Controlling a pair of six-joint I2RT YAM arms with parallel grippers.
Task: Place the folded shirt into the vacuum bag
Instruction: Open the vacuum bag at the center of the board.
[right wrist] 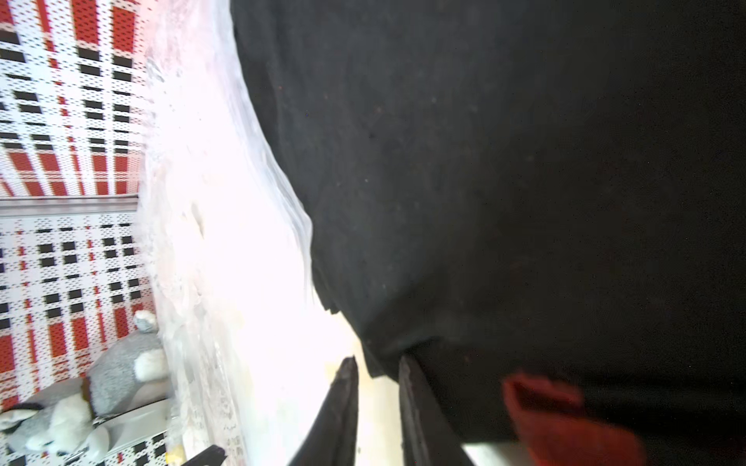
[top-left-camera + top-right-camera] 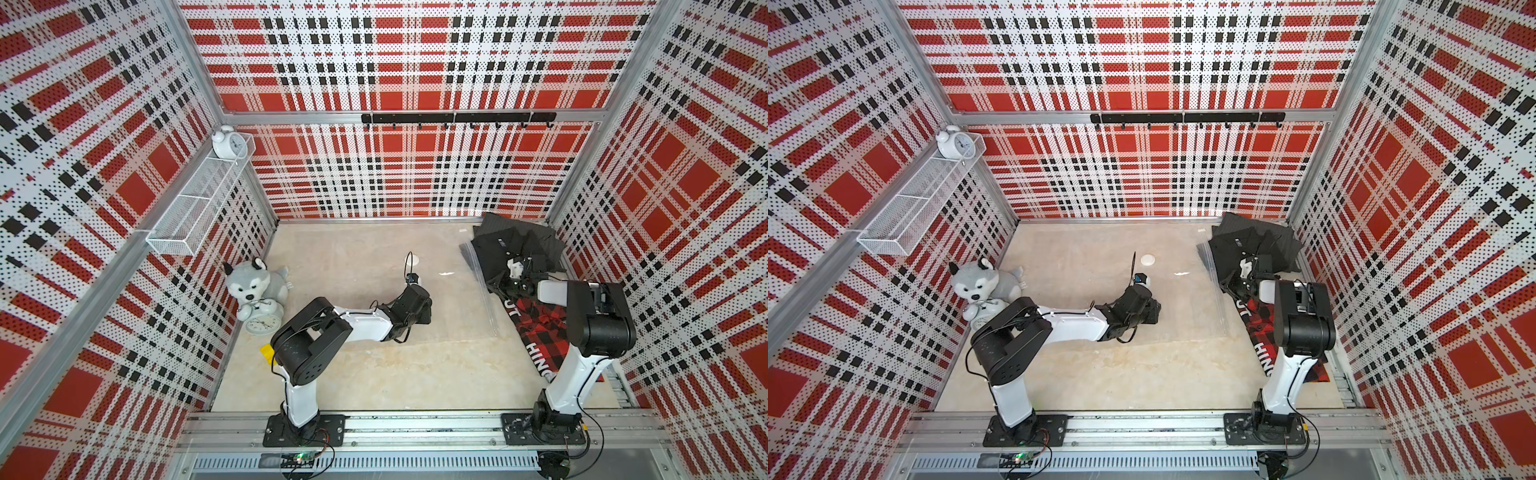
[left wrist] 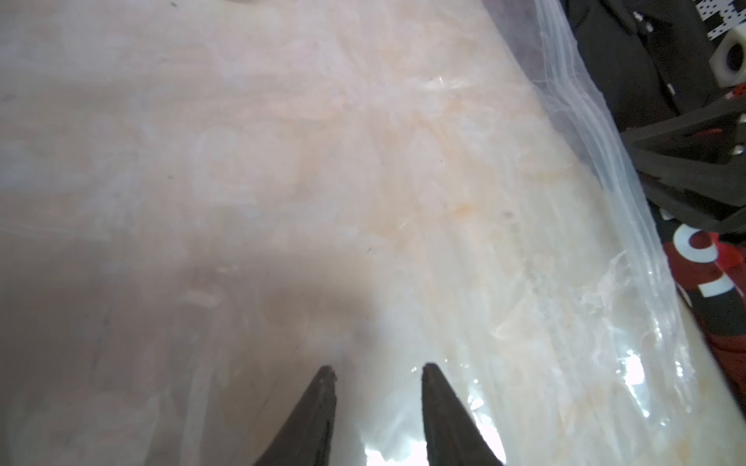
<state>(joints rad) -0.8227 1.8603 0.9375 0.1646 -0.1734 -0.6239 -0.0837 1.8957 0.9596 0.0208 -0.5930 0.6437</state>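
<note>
The vacuum bag (image 2: 457, 299) (image 2: 1192, 299) lies flat and clear over the middle of the table, its white valve cap (image 2: 413, 261) (image 2: 1148, 260) towards the back. Its ribbed mouth edge (image 3: 597, 133) faces right. The black folded shirt (image 2: 505, 249) (image 2: 1233, 249) (image 1: 504, 161) rests at that mouth, at the back right. My left gripper (image 3: 379, 368) hovers over the bag's film, open, nothing pinched. My right gripper (image 1: 377, 358) (image 2: 500, 287) is at the black shirt's near edge, its jaws a narrow gap apart with pale table showing between them.
A red plaid shirt (image 2: 540, 328) with white lettering lies under the right arm. A dark grey cloth (image 2: 538, 237) sits in the back right corner. A plush husky (image 2: 255, 282) and an alarm clock (image 2: 262, 323) stand at the left wall, below a wire shelf (image 2: 199, 199).
</note>
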